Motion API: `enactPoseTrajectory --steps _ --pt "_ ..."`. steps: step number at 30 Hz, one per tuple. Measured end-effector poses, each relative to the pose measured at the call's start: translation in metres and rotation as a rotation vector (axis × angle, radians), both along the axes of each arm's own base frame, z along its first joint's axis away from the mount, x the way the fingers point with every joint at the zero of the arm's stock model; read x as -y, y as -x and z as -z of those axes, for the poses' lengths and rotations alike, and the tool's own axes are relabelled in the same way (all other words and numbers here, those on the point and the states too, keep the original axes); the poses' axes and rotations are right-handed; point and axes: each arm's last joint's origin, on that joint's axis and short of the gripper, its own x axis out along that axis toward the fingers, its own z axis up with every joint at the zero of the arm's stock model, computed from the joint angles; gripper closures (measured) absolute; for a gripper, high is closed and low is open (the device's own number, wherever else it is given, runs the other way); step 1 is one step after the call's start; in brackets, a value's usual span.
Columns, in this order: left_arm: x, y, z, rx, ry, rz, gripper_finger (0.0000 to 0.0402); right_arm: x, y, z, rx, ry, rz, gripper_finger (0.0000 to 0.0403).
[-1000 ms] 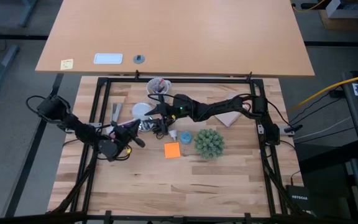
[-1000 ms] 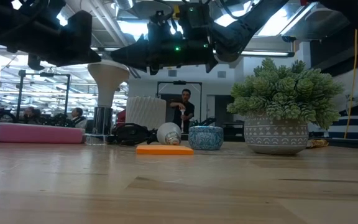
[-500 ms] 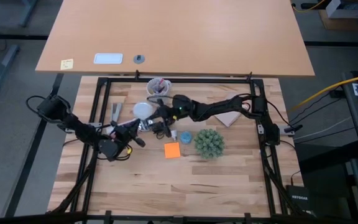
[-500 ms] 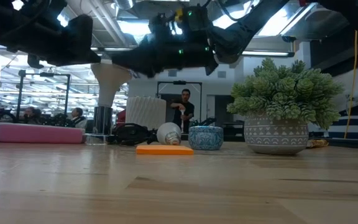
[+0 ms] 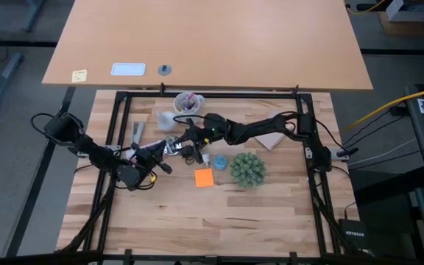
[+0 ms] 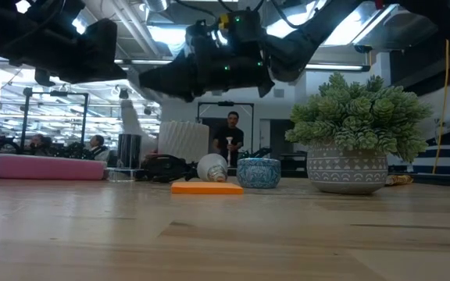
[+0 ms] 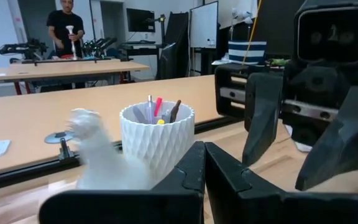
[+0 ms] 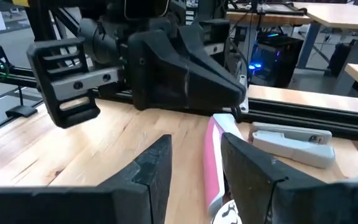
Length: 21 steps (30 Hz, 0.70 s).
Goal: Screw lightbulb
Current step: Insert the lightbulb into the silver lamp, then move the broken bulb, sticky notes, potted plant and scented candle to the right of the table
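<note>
Lightbulb point(image 7: 95, 149) isn't in either gripper: it shows only as a white smear just beside the pen cup point(image 7: 157, 134), and I can't tell if it's upright or tipped.

Nearest in the low view, an orange sticky note point(image 6: 206, 187) lies flat on the table point(image 6: 209, 242). Just behind it sit a second bulb point(image 6: 213, 167) on its side, a blue bowl point(image 6: 258, 172) and a potted plant point(image 6: 350, 133).

Above those, mid-table, both arms meet. L gripper point(image 7: 202, 152) has its fingers pressed together w/ nothing between them. R gripper point(image 8: 194, 155) faces it, fingers well apart, also empty. A person point(image 7: 67, 25) stands in the room beyond.

Step, as I judge it: bulb pick-up / hand-off not secured, screwing not begun. Next move calls for R gripper to close on the bulb's dome w/ the narrow base left free, then line that base up w/ the socket. I can't pick the socket out for sure.

Views: only the L wrist cam shows the bulb vs. pen cup close up. R wrist cam misses the bulb altogether but proves those fingers are empty. High view places the smear nr the table's far edge.
</note>
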Motion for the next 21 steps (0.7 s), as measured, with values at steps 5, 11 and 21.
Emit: enactPoseTrajectory --steps 5,11,21 --pt "0.0000 0.0000 0.0000 0.004 0.003 0.000 0.0401 0.0000 0.0000 -0.0002 0.002 0.001 0.000 0.0260" --pt "0.0001 0.0000 -0.0001 0.007 0.004 0.001 0.0401 0.0002 -0.0001 -0.0005 0.003 0.002 0.001 0.0260" --pt "0.0001 0.0000 -0.0001 0.007 0.004 0.001 0.0401 0.0004 0.0000 -0.0013 0.005 0.003 0.002 0.0260"
